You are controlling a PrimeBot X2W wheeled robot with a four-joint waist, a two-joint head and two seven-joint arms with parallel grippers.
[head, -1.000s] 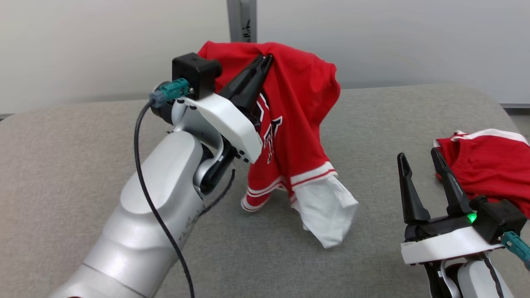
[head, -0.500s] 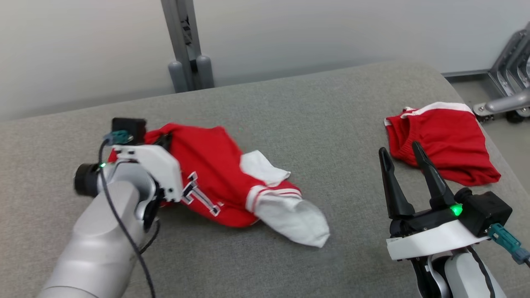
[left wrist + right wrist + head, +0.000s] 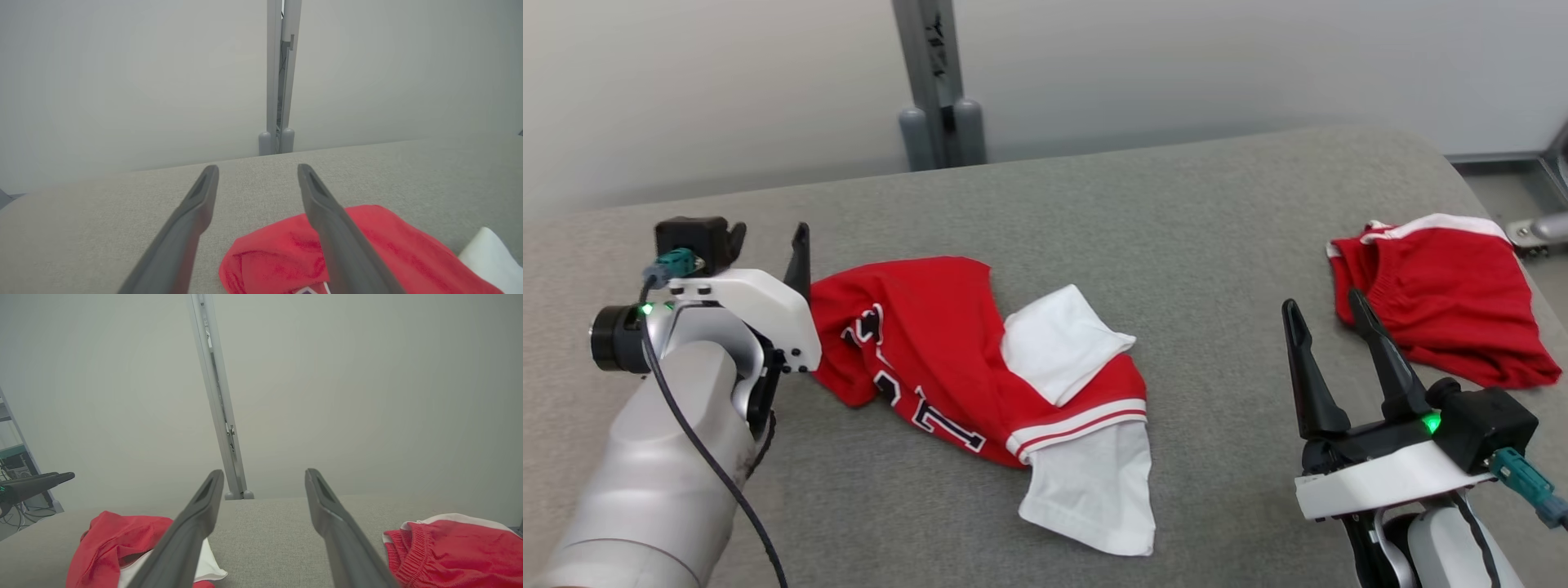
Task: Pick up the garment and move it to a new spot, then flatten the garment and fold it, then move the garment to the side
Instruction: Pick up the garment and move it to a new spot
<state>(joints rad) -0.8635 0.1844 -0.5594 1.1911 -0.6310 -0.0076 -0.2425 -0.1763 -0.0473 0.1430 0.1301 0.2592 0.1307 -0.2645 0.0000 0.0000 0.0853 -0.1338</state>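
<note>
Released since a second ago, the jersey [image 3: 931,343] lies crumpled on the grey surface [image 3: 1176,229], left of middle, its white end toward me. Red shorts [image 3: 1437,318] lie well apart at the far right. My left gripper [image 3: 768,245], now spread and empty, hovers at the jersey's left edge; my right gripper [image 3: 1323,302] is spread too, holding nothing.

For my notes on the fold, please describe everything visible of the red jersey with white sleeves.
The red jersey is soft cloth with white sleeves, white-and-red striped trim and dark, white-edged characters. It lies crumpled on the grey surface, one sleeve turned over its middle. The open left claw stands at its edge, not gripping it.
</note>
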